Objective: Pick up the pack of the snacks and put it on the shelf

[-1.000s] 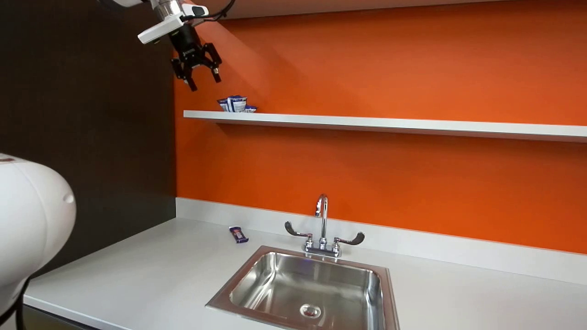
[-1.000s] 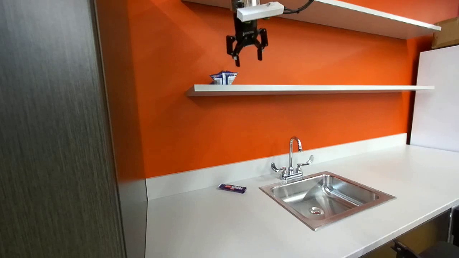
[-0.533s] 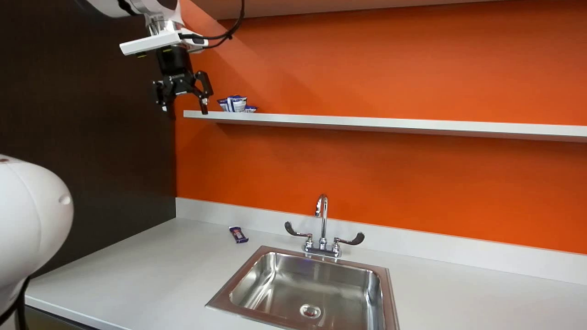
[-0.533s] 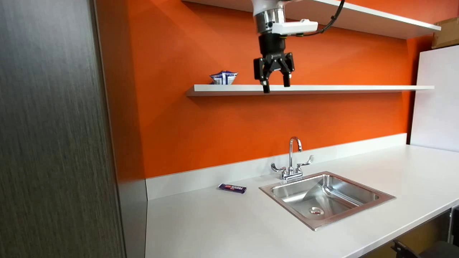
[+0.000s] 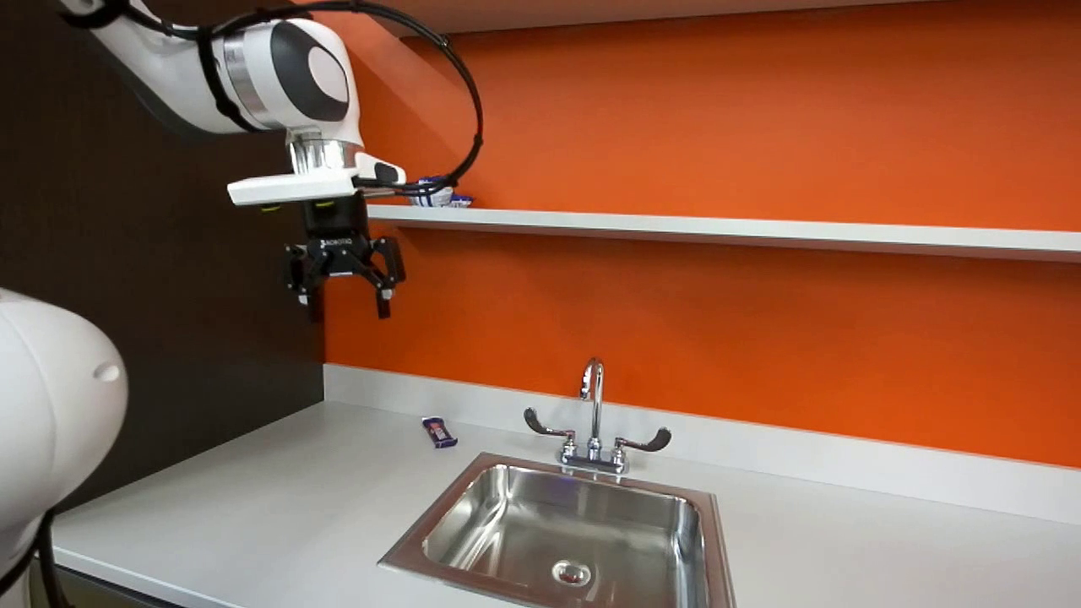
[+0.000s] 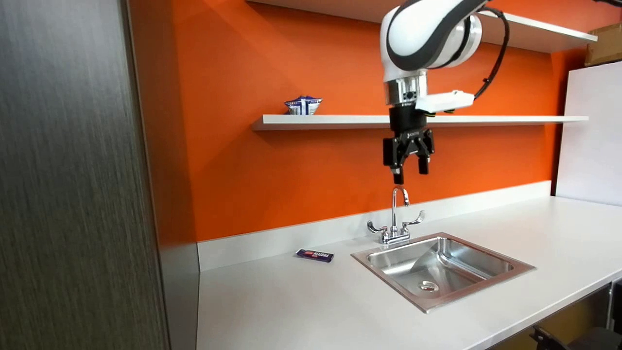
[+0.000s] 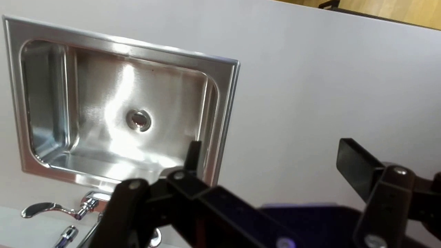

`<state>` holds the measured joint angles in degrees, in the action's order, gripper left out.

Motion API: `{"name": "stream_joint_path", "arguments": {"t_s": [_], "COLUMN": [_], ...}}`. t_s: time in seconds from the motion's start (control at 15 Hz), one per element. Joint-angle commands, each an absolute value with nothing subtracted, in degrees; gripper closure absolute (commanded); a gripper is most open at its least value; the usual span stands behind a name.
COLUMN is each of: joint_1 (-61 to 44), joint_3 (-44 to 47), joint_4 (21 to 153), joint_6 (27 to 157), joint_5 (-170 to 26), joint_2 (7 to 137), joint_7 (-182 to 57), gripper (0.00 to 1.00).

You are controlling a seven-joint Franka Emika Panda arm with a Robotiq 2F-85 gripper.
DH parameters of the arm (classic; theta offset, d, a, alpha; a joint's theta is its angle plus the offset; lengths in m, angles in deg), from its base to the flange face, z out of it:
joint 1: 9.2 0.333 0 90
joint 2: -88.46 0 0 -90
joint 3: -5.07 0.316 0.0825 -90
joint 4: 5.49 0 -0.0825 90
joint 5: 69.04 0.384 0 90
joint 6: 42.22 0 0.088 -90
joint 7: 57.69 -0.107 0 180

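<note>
The pack of the snacks (image 6: 303,105), a small dark purple wrapped bar, lies on the white countertop near the backsplash. In the exterior view (image 5: 435,199), the robot's cable partly covers a blue packet on the shelf. My gripper (image 5: 349,307) is open and empty, pointing down below the shelf's height, in the air above the counter. It also shows in the exterior view (image 6: 411,173) in front of the wall above the faucet. In the wrist view, the fingers (image 7: 270,151) are wide apart with only countertop between them; the shelf is out of that view.
A crinkly blue packet with white patches rests on the left end of the white shelf against the orange wall. A steel sink (image 5: 724,557) and a faucet (image 5: 596,414) stand to the right of the pack of the snacks. A dark panel (image 5: 194,279) bounds the left side. An upper shelf (image 6: 525,24) is overhead.
My gripper has come down from above the shelf to below its height, shifting right in an exterior view, and it stays open. The blue packet on the shelf and the pack of the snacks have not moved.
</note>
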<state>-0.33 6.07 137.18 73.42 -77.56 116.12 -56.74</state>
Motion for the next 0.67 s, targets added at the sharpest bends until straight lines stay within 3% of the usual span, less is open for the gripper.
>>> {"name": "stream_joint_path", "arguments": {"t_s": [0.0, 0.6], "joint_1": [-4.0, -8.1], "joint_3": [5.0, 4.3], "joint_4": [144.1, 145.3], "joint_6": [80.7, 83.4], "joint_5": [-76.9, -77.1], "joint_2": [119.0, 116.7], "joint_7": [-56.4, -56.5], "gripper": [0.00, 0.00]}}
